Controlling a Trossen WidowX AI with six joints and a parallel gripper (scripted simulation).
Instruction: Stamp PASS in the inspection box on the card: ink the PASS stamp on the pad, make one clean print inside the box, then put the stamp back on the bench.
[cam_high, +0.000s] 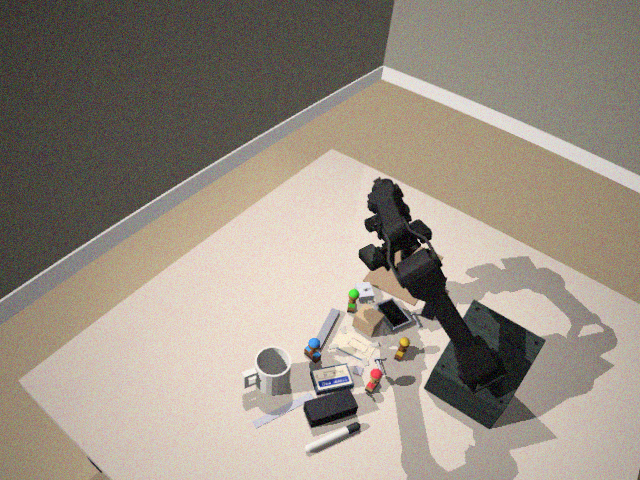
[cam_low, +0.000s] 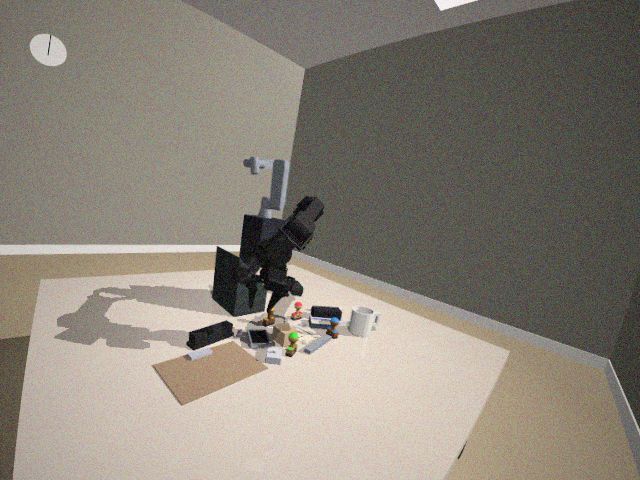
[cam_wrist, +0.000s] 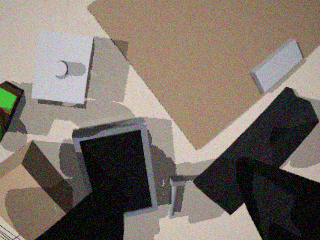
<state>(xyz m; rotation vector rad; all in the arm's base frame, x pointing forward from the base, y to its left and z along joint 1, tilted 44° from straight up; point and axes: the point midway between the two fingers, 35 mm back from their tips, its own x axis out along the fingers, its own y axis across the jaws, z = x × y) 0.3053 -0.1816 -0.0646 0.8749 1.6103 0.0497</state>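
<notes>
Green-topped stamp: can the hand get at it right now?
Probably yes. The hand hangs open and empty over the ink pad, and the green-topped stamp stands clear from above, though a cardboard box crowds one side.

Top view looks down steeply from high up, well back. Exterior sits low and far off, facing the room corner. Wrist hangs close, staring straight down, though its edges are dark. All three share the grey-framed black ink pad (cam_high: 394, 313) (cam_low: 257, 337) (cam_wrist: 119, 170) on the pale desk (cam_high: 170, 289).
</notes>
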